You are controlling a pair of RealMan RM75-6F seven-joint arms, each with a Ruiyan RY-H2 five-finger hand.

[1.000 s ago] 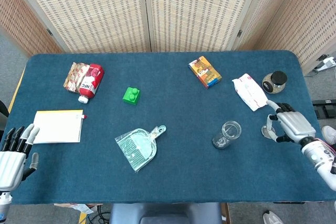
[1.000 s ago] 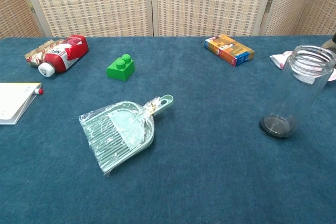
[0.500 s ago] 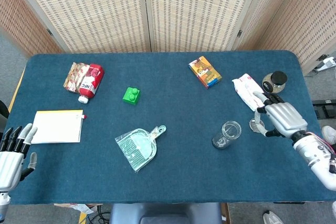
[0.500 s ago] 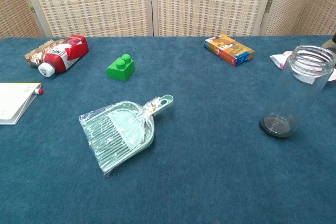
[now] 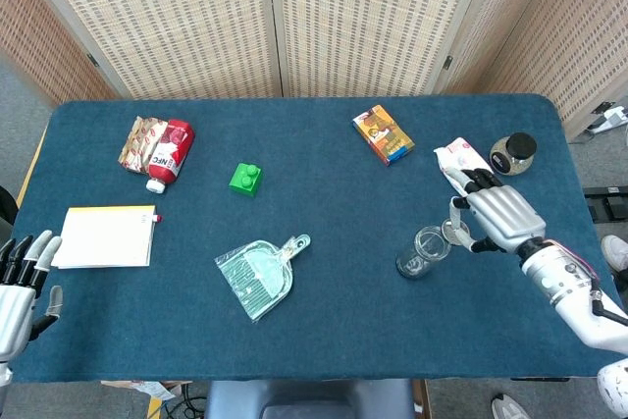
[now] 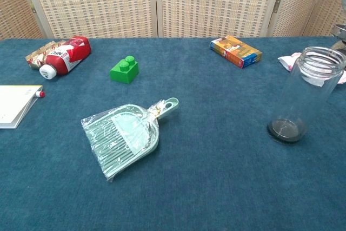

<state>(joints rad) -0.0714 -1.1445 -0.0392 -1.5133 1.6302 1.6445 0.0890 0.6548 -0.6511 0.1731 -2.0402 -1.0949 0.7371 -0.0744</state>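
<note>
Metallic right hand (image 5: 497, 216) beside clear cylindrical glass jar (image 5: 424, 251), blue felt table (image 5: 334, 183)

A clear glass jar (image 5: 424, 251) stands upright and lidless on the blue cloth, empty, its mouth open upward, a dark round base showing through its wall.

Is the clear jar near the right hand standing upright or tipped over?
Upright and lidless: the clear jar stands on its dark base, open mouth up, beside the right hand.
</note>
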